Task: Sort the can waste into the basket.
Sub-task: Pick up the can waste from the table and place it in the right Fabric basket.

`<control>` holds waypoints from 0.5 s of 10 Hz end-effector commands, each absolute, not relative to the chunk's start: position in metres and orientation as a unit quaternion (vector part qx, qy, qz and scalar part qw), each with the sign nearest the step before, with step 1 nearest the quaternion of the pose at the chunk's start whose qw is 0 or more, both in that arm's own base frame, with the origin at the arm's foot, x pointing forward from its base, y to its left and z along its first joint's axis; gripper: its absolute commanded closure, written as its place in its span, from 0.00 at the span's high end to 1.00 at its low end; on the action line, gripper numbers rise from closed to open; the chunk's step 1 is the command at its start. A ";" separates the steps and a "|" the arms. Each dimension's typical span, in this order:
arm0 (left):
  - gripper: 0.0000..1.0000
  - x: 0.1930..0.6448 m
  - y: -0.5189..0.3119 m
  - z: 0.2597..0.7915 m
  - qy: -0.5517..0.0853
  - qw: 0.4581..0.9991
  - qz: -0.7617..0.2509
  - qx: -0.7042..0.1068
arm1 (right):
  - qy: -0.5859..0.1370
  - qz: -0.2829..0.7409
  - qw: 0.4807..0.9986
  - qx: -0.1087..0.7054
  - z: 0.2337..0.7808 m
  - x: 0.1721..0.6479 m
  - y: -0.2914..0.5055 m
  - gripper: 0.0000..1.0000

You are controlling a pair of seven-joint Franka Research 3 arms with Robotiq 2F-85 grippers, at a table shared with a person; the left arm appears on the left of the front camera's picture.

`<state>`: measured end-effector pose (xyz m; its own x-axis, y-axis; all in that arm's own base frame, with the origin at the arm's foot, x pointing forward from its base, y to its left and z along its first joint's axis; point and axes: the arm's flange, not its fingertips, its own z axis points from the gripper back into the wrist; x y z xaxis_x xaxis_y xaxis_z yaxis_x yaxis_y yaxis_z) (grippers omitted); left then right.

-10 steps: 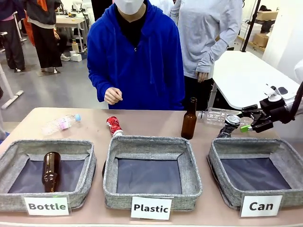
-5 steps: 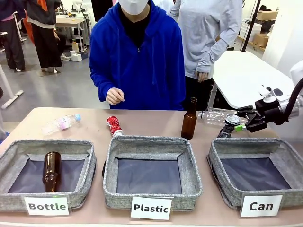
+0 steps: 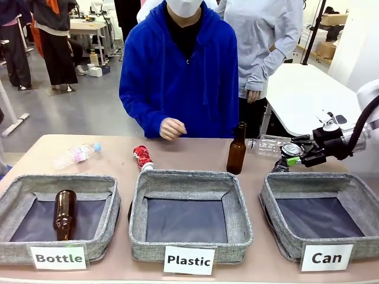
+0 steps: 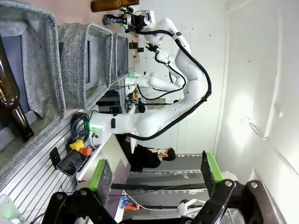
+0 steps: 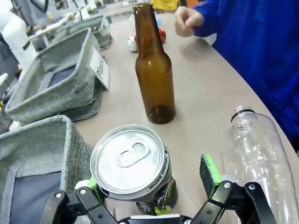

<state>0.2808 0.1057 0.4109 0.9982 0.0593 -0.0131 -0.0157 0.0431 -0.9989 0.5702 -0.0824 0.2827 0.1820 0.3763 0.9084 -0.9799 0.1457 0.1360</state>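
Well left of right gripper (image 3: 292,155): "Bottle" basket (image 3: 18,192) holding lying brown bottle (image 3: 63,213); "Plastic" basket (image 3: 189,179), lining bare. Just below gripper: "Can" basket (image 3: 323,180), lining bare. Between right fingers, spread, not clamped: upright can (image 5: 131,161). Left gripper (image 4: 154,173) spread wide, holding nothing. On tan table (image 3: 195,155), leftward of right gripper: clear bottle (image 3: 76,155), red can (image 3: 142,157), upright brown bottle (image 3: 237,151). Beyond: person in blue hoodie (image 3: 177,77).

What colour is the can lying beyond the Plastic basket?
The can is red with white markings; the front view shows it best.
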 end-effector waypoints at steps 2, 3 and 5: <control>1.00 0.279 0.105 0.416 -0.014 0.714 0.031 -0.699 | -0.366 0.533 0.638 0.418 0.284 0.568 -0.079 0.40; 1.00 0.279 0.105 0.416 -0.014 0.714 0.031 -0.699 | -0.363 0.534 0.638 0.418 0.284 0.567 -0.079 0.34; 1.00 0.279 0.105 0.416 -0.014 0.714 0.031 -0.699 | -0.360 0.530 0.640 0.423 0.283 0.568 -0.080 0.00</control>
<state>0.2808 0.1057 0.4109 0.9982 0.0593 -0.0134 -0.0160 0.0431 -0.9989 0.5653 -0.0781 0.2817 0.1818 0.3670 0.9123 -0.9828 0.0989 0.1561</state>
